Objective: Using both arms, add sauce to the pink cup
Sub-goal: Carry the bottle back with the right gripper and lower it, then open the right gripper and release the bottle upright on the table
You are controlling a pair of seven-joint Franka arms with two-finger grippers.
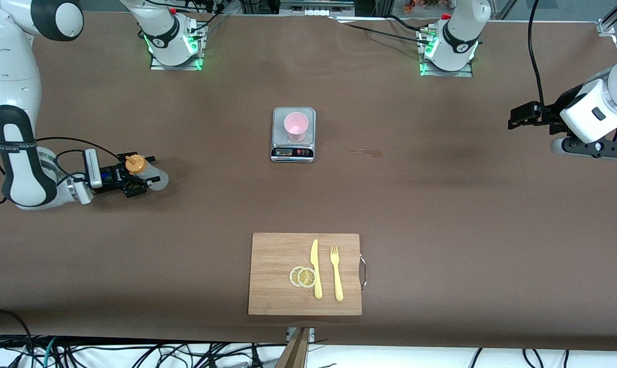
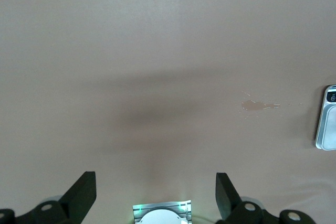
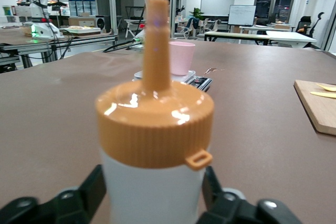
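Observation:
The sauce bottle (image 1: 145, 171), whitish with an orange nozzle cap (image 3: 155, 121), stands on the table toward the right arm's end. My right gripper (image 1: 152, 169) is open around its body, one black finger (image 3: 94, 187) on each side, close to the bottle wall. The pink cup (image 1: 296, 125) sits on a small silver scale (image 1: 293, 148) in the middle of the table; in the right wrist view the cup (image 3: 181, 57) shows past the nozzle. My left gripper (image 1: 515, 122) waits, open and empty, above bare table at the left arm's end; its fingers (image 2: 84, 192) stand wide apart.
A wooden cutting board (image 1: 277, 276) lies nearer the front camera than the scale, with a yellow knife (image 1: 316, 268), a yellow fork (image 1: 336, 273) and two lemon slices (image 1: 302, 276) on it. A small brownish stain (image 1: 367, 152) marks the cloth beside the scale.

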